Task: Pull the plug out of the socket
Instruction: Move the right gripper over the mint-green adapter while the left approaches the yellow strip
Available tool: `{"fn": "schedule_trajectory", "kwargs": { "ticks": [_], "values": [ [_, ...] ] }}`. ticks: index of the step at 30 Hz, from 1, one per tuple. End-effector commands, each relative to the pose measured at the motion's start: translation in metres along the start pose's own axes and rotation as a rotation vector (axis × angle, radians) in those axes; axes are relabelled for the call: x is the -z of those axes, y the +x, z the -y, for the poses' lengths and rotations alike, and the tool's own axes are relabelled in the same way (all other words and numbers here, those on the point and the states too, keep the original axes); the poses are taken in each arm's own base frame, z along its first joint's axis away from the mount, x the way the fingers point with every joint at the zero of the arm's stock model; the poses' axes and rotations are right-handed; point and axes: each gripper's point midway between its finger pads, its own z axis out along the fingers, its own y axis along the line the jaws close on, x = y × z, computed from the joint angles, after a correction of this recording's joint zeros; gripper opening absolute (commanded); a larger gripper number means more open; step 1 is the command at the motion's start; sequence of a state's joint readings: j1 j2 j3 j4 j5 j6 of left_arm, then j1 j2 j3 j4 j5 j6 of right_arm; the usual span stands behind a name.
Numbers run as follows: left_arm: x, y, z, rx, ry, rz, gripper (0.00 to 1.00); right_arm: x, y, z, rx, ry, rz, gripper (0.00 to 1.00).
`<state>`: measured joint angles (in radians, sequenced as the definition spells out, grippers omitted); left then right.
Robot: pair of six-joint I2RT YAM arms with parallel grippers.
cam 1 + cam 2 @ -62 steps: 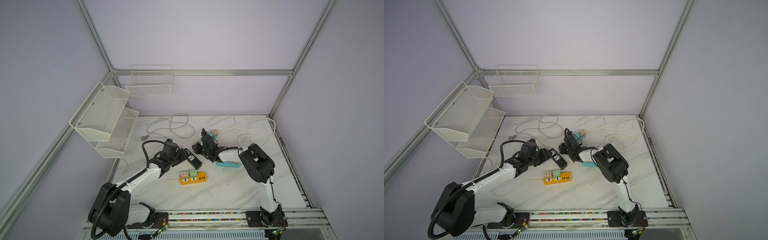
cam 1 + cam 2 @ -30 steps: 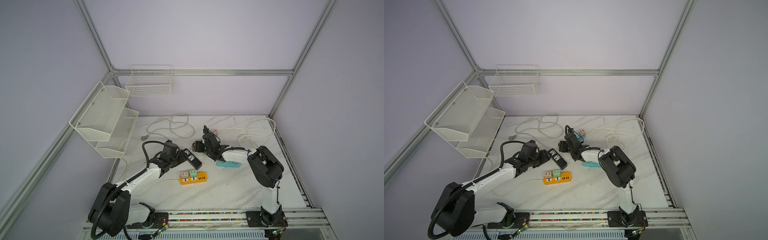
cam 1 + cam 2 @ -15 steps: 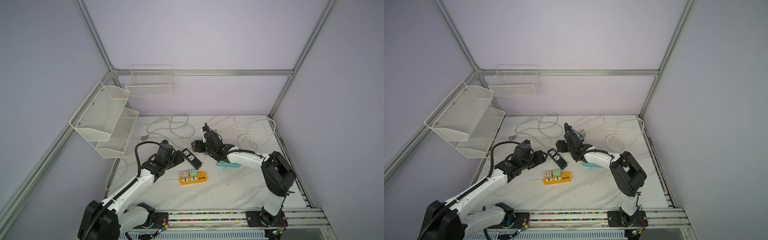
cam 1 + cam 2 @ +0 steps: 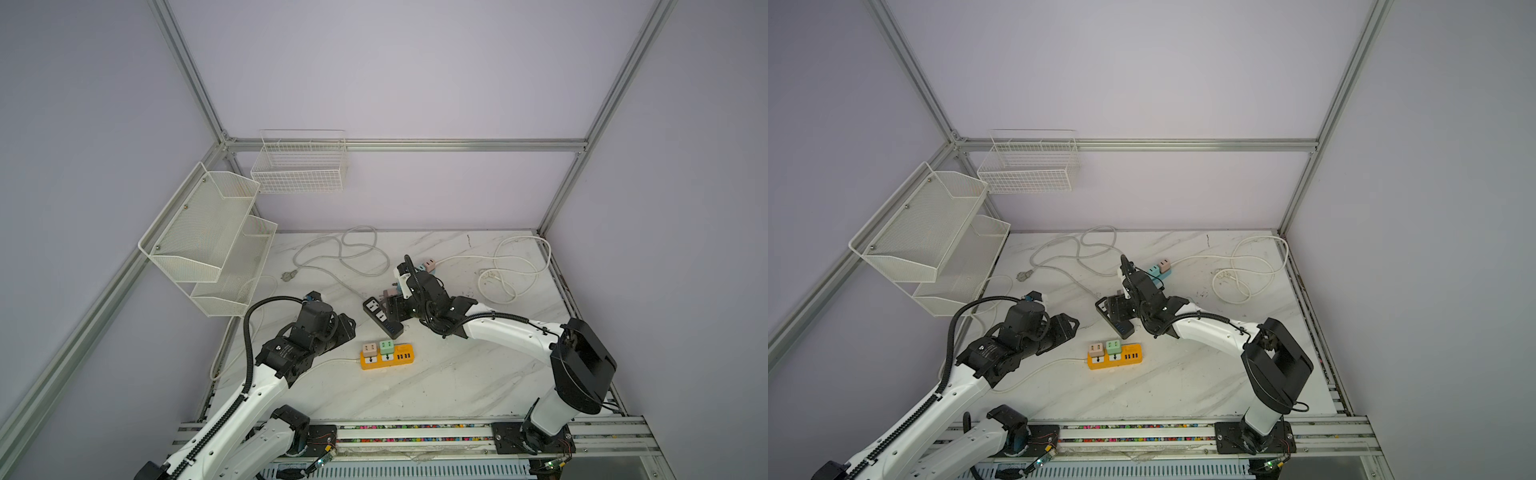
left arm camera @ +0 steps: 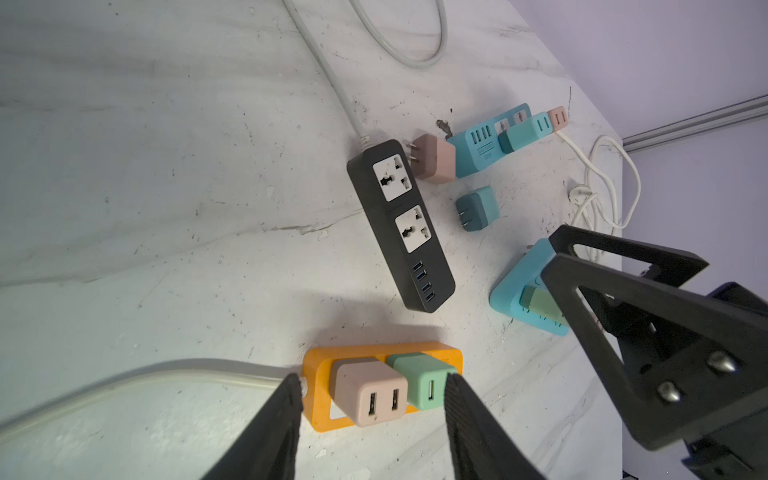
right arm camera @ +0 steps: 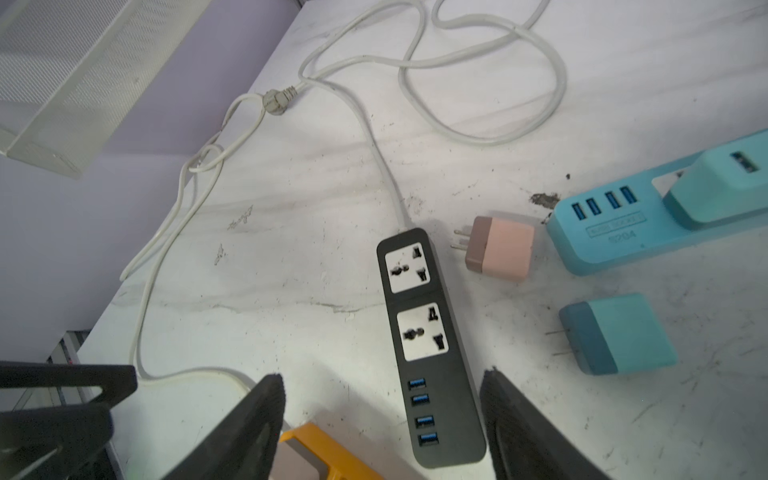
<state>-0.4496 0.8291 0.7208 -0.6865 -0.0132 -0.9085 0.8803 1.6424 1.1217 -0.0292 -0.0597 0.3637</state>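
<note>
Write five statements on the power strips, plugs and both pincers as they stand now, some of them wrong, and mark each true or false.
1. Both sockets of the black power strip are empty. True.
2. The orange power strip carries no adapters. False: a pink adapter and a green adapter are plugged into it.
3. The loose pink plug lies on the table beside the black power strip, prongs bare. True.
4. The right pincer is shut on the dark teal plug. False: it is open and empty, and that plug lies free on the table.
5. The left pincer is open and holds nothing. True.
</note>
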Motion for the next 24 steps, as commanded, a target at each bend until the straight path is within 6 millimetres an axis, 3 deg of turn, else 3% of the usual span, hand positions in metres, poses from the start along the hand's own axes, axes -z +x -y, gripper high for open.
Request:
{"fn": "schedule_trajectory", "kwargs": {
  "ticks": [1,12,24],
  "values": [
    [0.002,0.024,-0.029,0.042,-0.083,-0.054,0.52,0.009,0.024,-0.005,0.033,-0.022,-0.062,0.78],
    [-0.007,0.069,-0.051,0.1,-0.108,-0.173,0.4,0.017,0.068,0.003,0.05,-0.008,-0.163,0.77],
    [-0.033,0.098,-0.043,0.101,-0.058,-0.243,0.32,0.025,0.079,0.014,0.017,0.02,-0.167,0.77]
  ]
}}
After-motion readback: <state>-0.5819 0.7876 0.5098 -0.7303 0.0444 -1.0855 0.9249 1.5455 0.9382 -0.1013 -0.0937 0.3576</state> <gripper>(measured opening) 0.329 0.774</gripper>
